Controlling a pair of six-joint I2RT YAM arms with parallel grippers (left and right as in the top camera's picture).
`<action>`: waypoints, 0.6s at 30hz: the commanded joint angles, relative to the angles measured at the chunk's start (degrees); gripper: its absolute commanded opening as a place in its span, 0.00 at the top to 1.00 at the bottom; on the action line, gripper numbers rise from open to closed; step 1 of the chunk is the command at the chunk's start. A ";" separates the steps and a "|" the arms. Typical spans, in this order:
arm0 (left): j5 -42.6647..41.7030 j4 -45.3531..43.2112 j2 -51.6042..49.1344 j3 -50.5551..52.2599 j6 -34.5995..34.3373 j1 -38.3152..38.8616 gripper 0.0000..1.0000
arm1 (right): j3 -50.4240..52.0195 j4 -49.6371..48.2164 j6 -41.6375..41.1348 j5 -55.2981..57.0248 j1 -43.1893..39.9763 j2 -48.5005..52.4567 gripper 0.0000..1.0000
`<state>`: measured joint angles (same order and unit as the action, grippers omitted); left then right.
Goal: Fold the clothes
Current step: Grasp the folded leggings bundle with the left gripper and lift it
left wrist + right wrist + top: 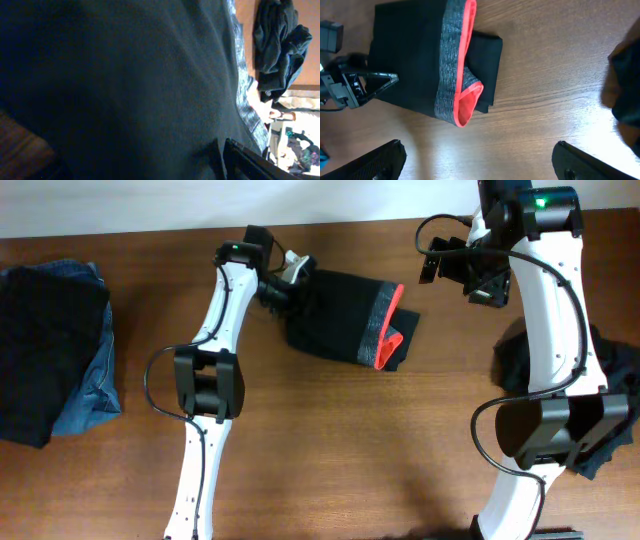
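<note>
No lettering, brand, number or label is showing legibly in any of the three views. The folded black trousers with a heathered grey, red-edged waistband (340, 315) are presenting plain cloth only. The one sign is a small green indicator lamp (541, 200), which is glowing on top of the white right arm (555, 310).

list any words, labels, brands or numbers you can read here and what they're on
None: no word, label, brand or number can be read in any view.
black trousers: grey waistband edged in red, no print showing.
folded stack at the left, dark heap at the right: no tags showing.
right arm: only a green light, no lettering.
</note>
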<state>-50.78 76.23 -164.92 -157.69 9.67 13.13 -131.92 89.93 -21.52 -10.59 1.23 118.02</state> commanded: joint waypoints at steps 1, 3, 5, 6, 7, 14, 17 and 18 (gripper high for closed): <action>2.49 -2.45 -4.48 0.17 -1.16 0.52 0.19 | 0.11 -0.22 1.38 -0.33 0.31 0.31 0.01; 1.60 -2.73 -4.48 0.17 -1.46 0.79 0.24 | 0.11 -0.37 1.38 -0.33 0.31 0.31 0.01; 0.55 -2.69 -4.48 0.17 -1.46 1.22 0.52 | 0.11 -0.68 1.38 -0.33 0.31 0.31 0.01; 0.37 -2.62 -4.48 0.17 -1.46 1.55 0.69 | 0.11 -0.83 1.38 -0.33 0.31 0.31 0.01; 0.37 -2.36 -4.48 0.17 -1.46 2.14 0.85 | 0.11 -0.92 1.42 -0.31 0.31 0.31 0.01; 0.42 -0.35 -4.46 -0.94 -1.49 1.49 0.99 | 0.11 -1.11 1.75 2.34 0.24 0.33 0.01; 0.44 2.78 -4.46 -4.72 -1.49 -0.63 0.99 | 0.13 -2.36 1.51 3.41 0.00 0.57 0.01; 0.50 4.09 -4.46 -6.43 -1.49 -1.44 1.00 | 0.13 -2.73 1.51 3.39 -0.13 0.63 0.01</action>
<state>-51.37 78.61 -167.92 -160.00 7.86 14.35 -131.92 87.85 -20.53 -9.04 1.21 118.04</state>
